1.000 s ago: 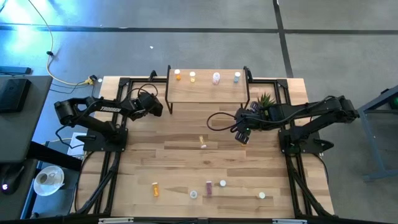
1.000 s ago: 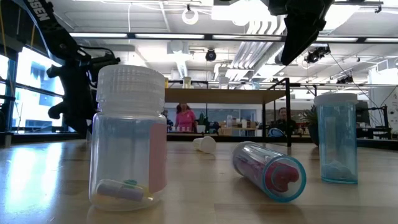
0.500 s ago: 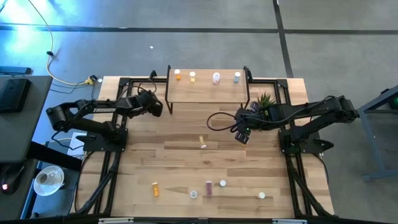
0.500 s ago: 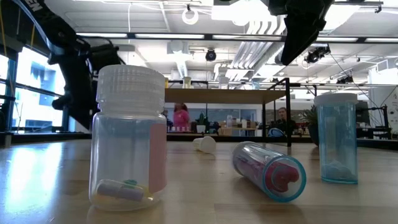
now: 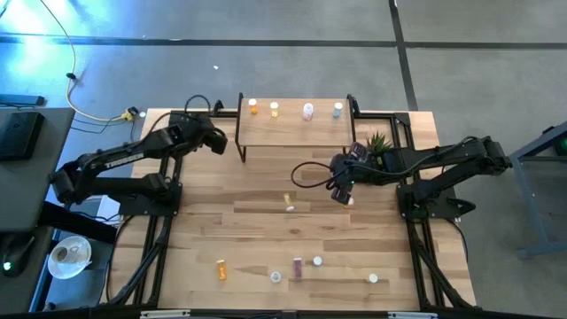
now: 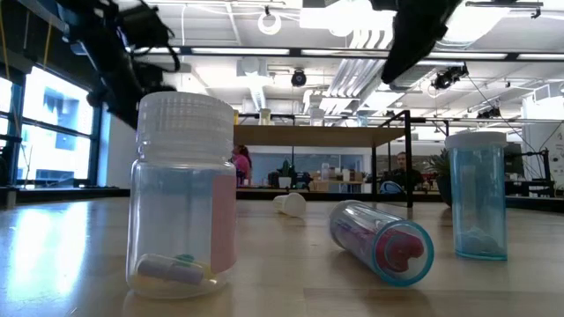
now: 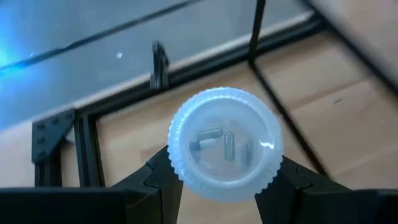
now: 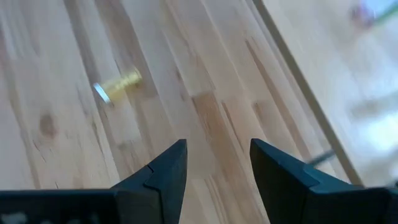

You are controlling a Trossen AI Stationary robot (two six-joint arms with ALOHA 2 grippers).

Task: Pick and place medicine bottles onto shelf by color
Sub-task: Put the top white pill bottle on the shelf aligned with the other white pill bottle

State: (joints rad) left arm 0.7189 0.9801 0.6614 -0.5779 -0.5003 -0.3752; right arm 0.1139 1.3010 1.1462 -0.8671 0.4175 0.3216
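Note:
My left gripper (image 5: 213, 139) hangs raised off the shelf's (image 5: 297, 128) left end, shut on a pale bluish-white medicine bottle (image 7: 225, 144) whose white cap faces the wrist camera. An orange bottle (image 5: 253, 107), a pale yellow one, a pinkish-white one and a blue one (image 5: 337, 110) stand on the shelf top. A yellow bottle (image 5: 288, 202) lies on its side mid-table. Several more bottles (image 5: 298, 268) stand or lie near the front edge. My right gripper (image 8: 214, 168) hovers open over bare wood right of centre, with nothing between its fingers. My left gripper pinches the pale bottle between its two fingers (image 7: 155, 182), one on each side just under the ribbed cap's rim (image 7: 177, 168). The cap hides the body behind it. The fingers slant downward, and the bottle is lifted clear of the table.
A small green plant (image 5: 379, 142) stands by the shelf's right end, close to my right arm. A black frame (image 5: 168, 120) runs along the table's edges. In the low view a clear bottle (image 6: 181, 194), a lying bottle (image 6: 381, 239) and a blue one (image 6: 478, 194) stand close.
My left gripper has risen from beside the shelf's left leg, carrying the pale bottle up and slightly toward the table's far edge, and its wrist has rolled. My right gripper has stayed in place, tipping slightly.

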